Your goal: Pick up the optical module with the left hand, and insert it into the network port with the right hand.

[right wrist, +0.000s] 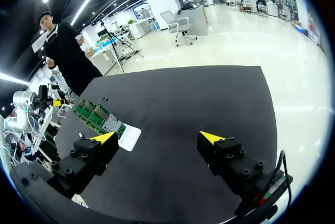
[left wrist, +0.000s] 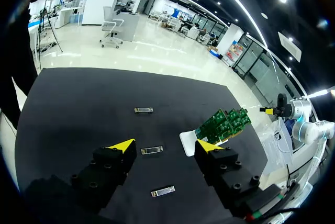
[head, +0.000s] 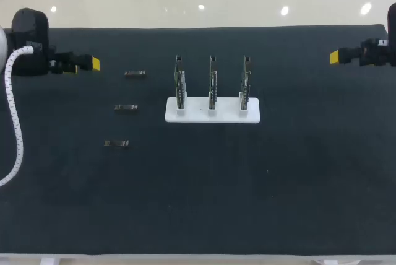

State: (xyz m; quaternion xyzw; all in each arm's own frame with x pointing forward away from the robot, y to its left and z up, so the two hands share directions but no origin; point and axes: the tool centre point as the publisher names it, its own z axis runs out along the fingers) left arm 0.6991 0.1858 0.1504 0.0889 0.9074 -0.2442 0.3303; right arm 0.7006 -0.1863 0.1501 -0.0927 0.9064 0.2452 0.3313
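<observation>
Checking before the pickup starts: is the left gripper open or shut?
Open. In the left wrist view the left gripper has its yellow-tipped fingers wide apart, gripping nothing.

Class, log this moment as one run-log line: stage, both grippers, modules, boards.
stage: nothing picked | left gripper: open, empty | right gripper: open, empty | modules: three flat on table | boards: three upright in white stand

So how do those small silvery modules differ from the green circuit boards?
The small silvery metal modules lie flat, loose on the black mat; the green circuit boards stand upright in a white base. The modules are smaller than the boards. Both come in threes.
</observation>
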